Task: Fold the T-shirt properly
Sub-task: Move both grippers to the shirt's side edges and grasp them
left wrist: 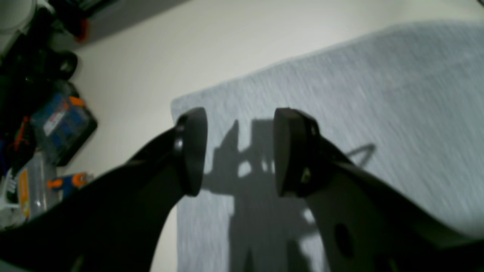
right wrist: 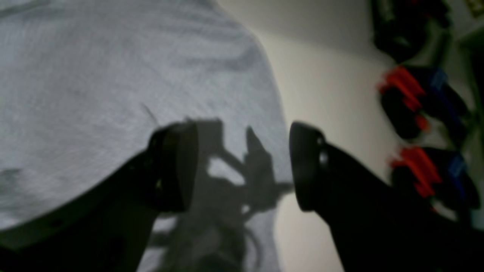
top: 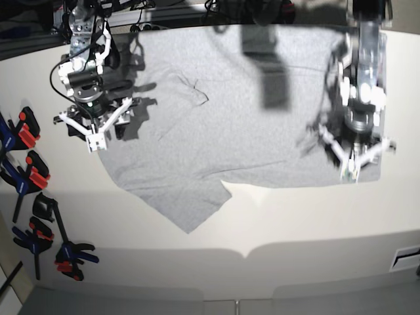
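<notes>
Base view shows the T-shirt (top: 223, 125) as the biggest thing in the scene: it lies spread, plain grey side up, over the upper and middle part of the frame on the white table (top: 295, 223). One pointed flap reaches down toward the lower centre, and a small crease sits in the upper middle. No lettering is visible.

Next in size are the two arms. The right gripper (top: 97, 134) hangs over the cloth's edge at the upper left of the frame; the left gripper (top: 353, 157) hangs over the cloth's corner at the right. In both wrist views the jaws stand well apart with nothing between them, only their shadows on the fabric below.

The risks, in my judgement: the shirt is not laid symmetric, so a fold started now may come out crooked. Each gripper sits very near a border, so a closing pinch could catch only one layer, or miss the cloth and press on the bare table. The crease may also be trapped inside a fold. Both wrist views are blurred, so the exact height above the cloth I cannot tell.

The table is smooth and pale. Several clamps (top: 29, 177) with red and blue handles lie at the left edge, well apart from the shirt.
</notes>
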Robot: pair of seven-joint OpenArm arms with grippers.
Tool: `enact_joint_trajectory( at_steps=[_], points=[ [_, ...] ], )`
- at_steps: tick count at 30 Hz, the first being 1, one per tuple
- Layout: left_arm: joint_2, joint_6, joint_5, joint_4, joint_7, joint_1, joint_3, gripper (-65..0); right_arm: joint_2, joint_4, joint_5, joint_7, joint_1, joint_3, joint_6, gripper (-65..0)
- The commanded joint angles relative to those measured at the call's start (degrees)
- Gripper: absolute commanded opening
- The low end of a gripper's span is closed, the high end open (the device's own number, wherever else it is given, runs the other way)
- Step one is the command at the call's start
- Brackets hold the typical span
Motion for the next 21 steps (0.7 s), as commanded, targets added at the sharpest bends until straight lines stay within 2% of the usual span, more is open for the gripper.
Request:
enact_joint_trajectory(
  at_steps=[1, 6, 9, 11, 13, 17, 19, 21],
  points=[
    [-1.57, -0.09, -1.25, -2.58, -1.97, -3.91, -0.37, -38.3, 0.59, 0.98, 0.61, 0.94, 0.68, 0.22, 0.57, -29.4],
    [-6.16, -3.08, -11.08, -24.72, -2.71, -18.67, -0.37, -38.3, 0.59, 0.98, 2.71, 0.98, 0.72, 0.22, 0.59, -29.4],
    [-10.19, -3.54, -17.0, -40.17, -6.71, -26.71, -0.37, -38.3, 0.59, 0.98, 3.61, 0.92, 0.72, 0.22, 0.61, -29.4],
    [-13.0, -5.57, -22.82, -50.16, -8.57, -31.36, -0.37, -38.3, 0.59, 0.98, 3.8, 0.9, 0.72, 0.22, 0.61, -29.4],
    [-15.21, -9.51, -28.81, -59.28, -8.66, -35.5, -0.37, -38.3, 0.59, 0.98, 3.78, 0.87, 0.72, 0.22, 0.61, -29.4],
    [-17.79, -21.53, -36.7, -74.49, -10.38, -41.0, -0.37, -38.3, 0.59, 0.98, 4.46, 0.94, 0.72, 0.22, 0.59, -29.4],
    [-18.18, -25.03, -38.1, -79.95, -12.83, -41.9, -0.37, -38.3, 0.57, 0.98, 6.01, 0.9, 0.72, 0.22, 0.61, -29.4],
    [-17.92, -27.08, -38.05, -83.08, -15.98, -41.62, -0.37, -38.3, 0.59, 0.98, 7.89, 0.87, 0.72, 0.22, 0.61, -29.4]
  ],
)
